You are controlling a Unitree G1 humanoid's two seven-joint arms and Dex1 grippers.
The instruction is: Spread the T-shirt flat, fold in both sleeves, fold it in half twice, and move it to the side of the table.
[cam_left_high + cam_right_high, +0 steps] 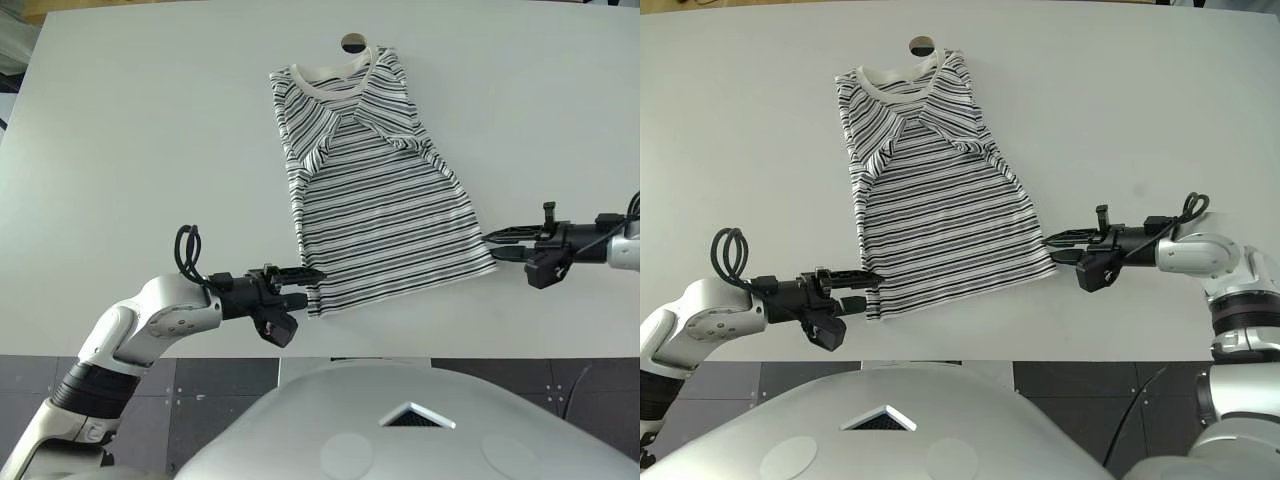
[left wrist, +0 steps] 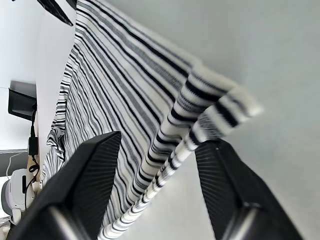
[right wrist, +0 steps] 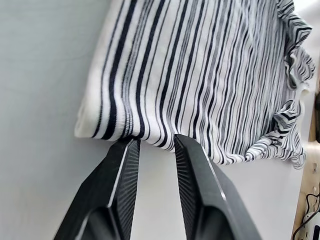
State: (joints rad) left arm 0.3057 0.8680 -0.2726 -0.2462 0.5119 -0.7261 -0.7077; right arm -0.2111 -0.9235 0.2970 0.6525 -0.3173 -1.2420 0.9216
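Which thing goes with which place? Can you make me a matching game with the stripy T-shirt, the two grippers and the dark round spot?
Things:
1. T-shirt
2. left gripper
3. right gripper
4. dark round spot

Places:
a. at the T-shirt's near corner on the robot's right
b. just beyond the collar
c. lying in the middle of the table
d. at the T-shirt's near corner on the robot's left

Pairs: 1-c, 2-d, 3-a, 4-b

Light: bright, even, diffuse from above
Shadows: soft, thin along the T-shirt (image 1: 380,190) edges
Table (image 1: 150,150): uniformly pale, brightest toward the far edge
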